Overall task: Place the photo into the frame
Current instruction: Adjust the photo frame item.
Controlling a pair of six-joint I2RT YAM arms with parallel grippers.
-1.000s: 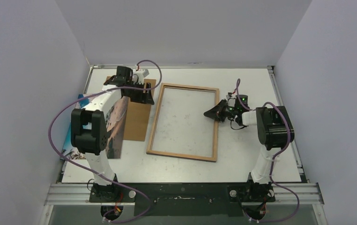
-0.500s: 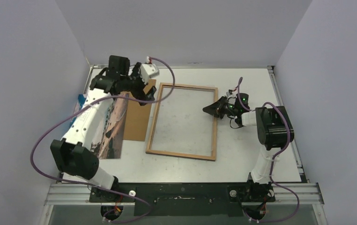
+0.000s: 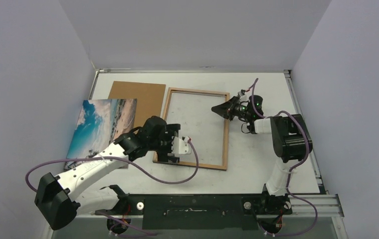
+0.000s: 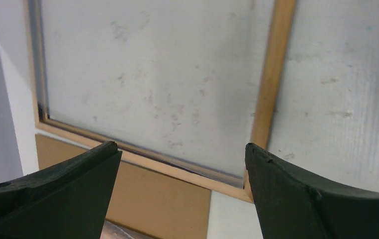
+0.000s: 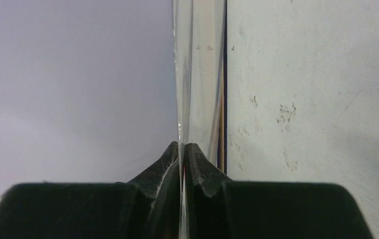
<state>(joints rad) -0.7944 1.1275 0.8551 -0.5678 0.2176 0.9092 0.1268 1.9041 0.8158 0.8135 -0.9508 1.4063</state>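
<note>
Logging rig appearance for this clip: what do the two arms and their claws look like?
The left arm and right arm have white tubular links between black joint housings, each trailing a looping purple cable. The left claw and right claw have black, wedge-shaped fingers tapering to blunt tips. A white block sits at the left wrist; small green lights glow on the right wrist.

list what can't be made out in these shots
- Top view: the photo's near edge, hidden under the left arm.
- Right wrist view: whether the shut right gripper pinches the frame; edge-on and glary.
- Left wrist view: most of the board, cut off by the bottom edge and the left gripper.
</note>
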